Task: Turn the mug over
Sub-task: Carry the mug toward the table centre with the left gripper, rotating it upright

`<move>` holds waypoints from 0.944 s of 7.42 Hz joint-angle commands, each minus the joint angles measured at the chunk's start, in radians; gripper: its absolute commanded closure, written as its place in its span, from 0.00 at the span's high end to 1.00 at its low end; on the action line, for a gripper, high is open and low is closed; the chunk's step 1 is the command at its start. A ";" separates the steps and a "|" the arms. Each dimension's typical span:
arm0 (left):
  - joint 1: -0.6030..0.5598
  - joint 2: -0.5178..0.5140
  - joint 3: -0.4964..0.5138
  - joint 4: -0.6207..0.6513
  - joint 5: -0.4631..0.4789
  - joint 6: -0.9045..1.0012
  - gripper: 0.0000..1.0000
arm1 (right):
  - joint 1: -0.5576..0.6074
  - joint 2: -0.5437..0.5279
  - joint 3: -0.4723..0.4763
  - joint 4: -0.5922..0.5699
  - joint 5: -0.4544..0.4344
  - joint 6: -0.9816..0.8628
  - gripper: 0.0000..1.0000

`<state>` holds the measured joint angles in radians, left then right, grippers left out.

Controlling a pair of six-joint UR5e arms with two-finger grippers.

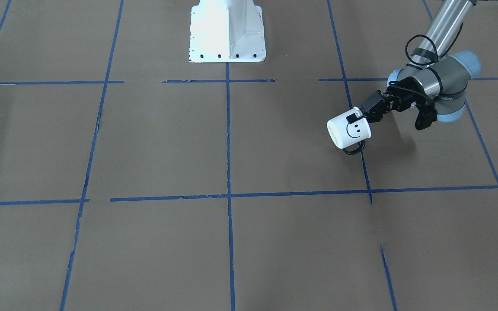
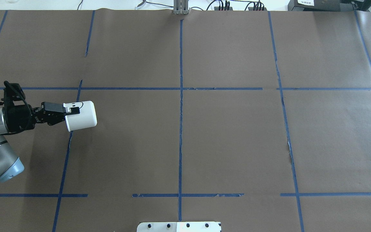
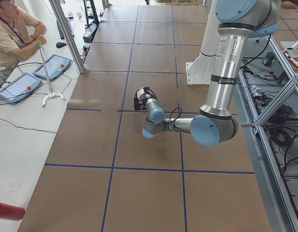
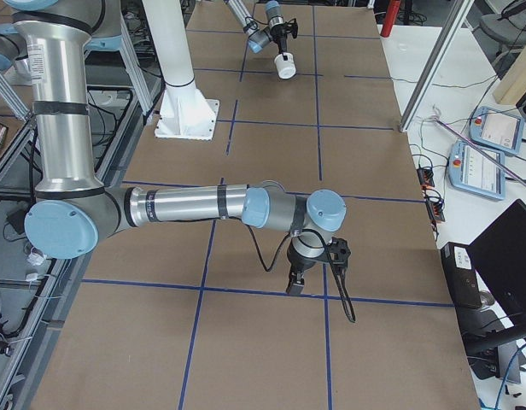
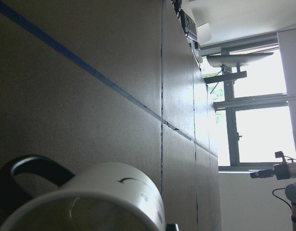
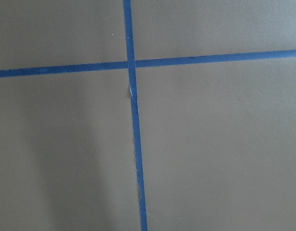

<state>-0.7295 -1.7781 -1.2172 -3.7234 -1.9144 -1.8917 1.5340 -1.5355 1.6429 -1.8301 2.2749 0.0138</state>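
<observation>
The mug (image 1: 347,132) is tipped on its side, over on the robot's left part of the table (image 1: 167,142), above a blue tape line (image 1: 365,168). Its smiley face (image 1: 353,129) shows on the side turned away from the robot. Its black handle (image 1: 354,150) points down, and I cannot tell if the handle touches the table. The left gripper (image 1: 358,115) is pinched on the mug's rim, with one finger (image 2: 72,110) lying on the outside wall. The mug's flat bottom points away from that arm. Well apart, the right gripper (image 4: 295,284) points down high over the brown table, near a tape cross (image 6: 130,63). Is it wide or narrow? I cannot tell.
</observation>
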 commanded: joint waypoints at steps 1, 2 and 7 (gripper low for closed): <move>-0.037 -0.043 -0.069 0.194 -0.044 -0.009 0.00 | 0.000 0.000 0.000 0.000 0.000 0.000 1.00; -0.057 -0.044 -0.161 0.381 -0.139 0.009 0.00 | 0.000 0.000 0.000 0.000 0.000 0.000 1.00; -0.029 -0.226 -0.393 1.310 -0.270 0.208 0.00 | 0.000 0.000 0.000 0.000 0.000 0.000 1.00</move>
<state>-0.7884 -1.9143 -1.5659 -2.7047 -2.1881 -1.7383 1.5340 -1.5355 1.6429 -1.8300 2.2749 0.0138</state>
